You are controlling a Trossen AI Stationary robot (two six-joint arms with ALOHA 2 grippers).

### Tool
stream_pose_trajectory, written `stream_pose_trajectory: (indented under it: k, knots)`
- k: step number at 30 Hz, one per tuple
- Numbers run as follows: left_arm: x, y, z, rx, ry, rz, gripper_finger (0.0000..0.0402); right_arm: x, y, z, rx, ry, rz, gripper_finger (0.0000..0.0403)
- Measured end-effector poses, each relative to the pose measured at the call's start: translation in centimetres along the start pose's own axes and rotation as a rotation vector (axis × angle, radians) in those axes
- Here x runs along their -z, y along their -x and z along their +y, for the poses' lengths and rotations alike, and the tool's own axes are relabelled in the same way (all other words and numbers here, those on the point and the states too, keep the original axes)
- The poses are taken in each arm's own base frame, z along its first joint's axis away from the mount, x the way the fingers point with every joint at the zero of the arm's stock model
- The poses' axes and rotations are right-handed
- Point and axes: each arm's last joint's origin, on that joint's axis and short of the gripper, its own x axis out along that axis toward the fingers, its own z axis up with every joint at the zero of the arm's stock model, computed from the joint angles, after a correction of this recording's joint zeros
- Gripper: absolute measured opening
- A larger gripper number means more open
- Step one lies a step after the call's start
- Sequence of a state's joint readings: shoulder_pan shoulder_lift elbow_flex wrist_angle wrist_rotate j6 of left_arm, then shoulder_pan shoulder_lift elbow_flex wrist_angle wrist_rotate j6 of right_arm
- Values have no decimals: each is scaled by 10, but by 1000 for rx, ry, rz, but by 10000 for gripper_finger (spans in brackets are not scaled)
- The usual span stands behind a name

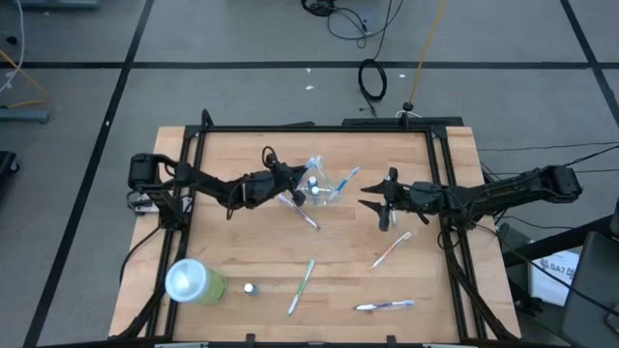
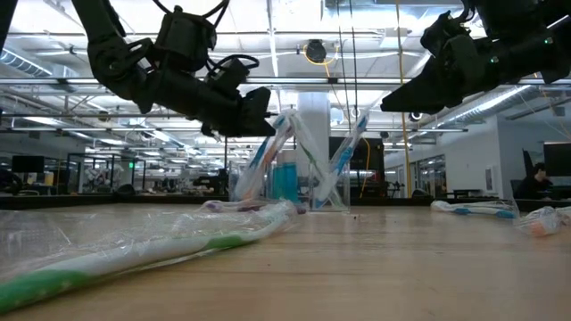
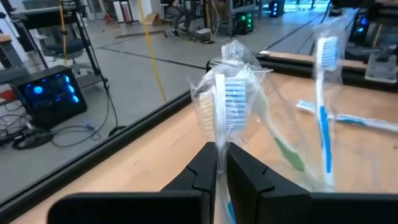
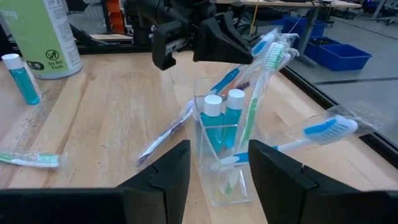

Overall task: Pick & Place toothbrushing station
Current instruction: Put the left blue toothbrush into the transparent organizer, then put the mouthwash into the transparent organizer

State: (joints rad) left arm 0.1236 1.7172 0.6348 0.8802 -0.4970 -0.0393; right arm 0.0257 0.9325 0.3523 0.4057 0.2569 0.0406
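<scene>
Right wrist view: 2 tubes (image 4: 219, 121) in cup (image 4: 224, 177), left claw (image 3: 221, 163) pinching wrapped toothbrush (image 3: 225, 102), right claw (image 4: 219, 163) apart, empty.

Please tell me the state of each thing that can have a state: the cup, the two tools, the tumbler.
Clear cup: upright, holding two capped tubes and toothbrushes.
Left tool: nearly shut on a wrapped toothbrush at the cup.
Right tool: open, empty, facing the cup.
Lime-green tumbler: standing upright.
</scene>
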Motion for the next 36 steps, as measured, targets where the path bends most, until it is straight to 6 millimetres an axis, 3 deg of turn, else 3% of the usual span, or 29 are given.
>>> stream_pose_trajectory:
  k: [4, 13, 18, 30, 36]
  knots:
    - [2, 0, 0, -2, -32, 17, 45, 0, 0, 0, 0, 0, 0, 155]
    - [2, 3, -6, 14, -86, 11, 150, 0, 0, 0, -1, 0, 0, 155]
    - [-9, 12, -11, -45, -96, -24, 184, 0, 0, 0, -1, 1, 3, 155]
    - [-55, 61, -10, 7, -104, -19, 179, 3, 0, 0, 0, 6, 25, 155]
    - [-74, 86, -11, 142, -93, -50, 177, 2, 0, 0, 0, -13, 25, 155]
